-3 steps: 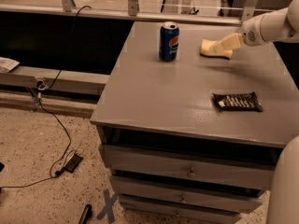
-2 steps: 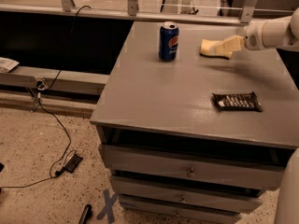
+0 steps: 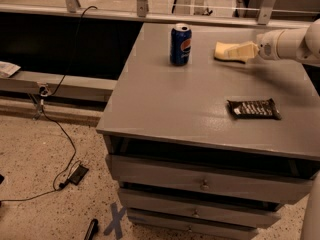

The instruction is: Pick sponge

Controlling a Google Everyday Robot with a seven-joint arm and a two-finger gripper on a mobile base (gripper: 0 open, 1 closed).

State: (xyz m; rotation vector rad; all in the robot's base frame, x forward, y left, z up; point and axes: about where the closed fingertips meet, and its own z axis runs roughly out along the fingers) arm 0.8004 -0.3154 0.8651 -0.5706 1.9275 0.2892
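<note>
Sponge [image 3: 223,50] lies upper right of frame on the counter [image 3: 190,104], touching the hand [image 3: 244,51]; whether the hand grips it cannot be told. Judged light, soft, compressible: pinch across its narrow sides.

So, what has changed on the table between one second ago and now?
The gripper, at the sponge near the far right edge of the table, has sunk a little, and its arm now lies lower over the top. Whether it has taken hold of the sponge cannot be told. The sponge, the blue can and the candy bar stayed where they were.
</note>
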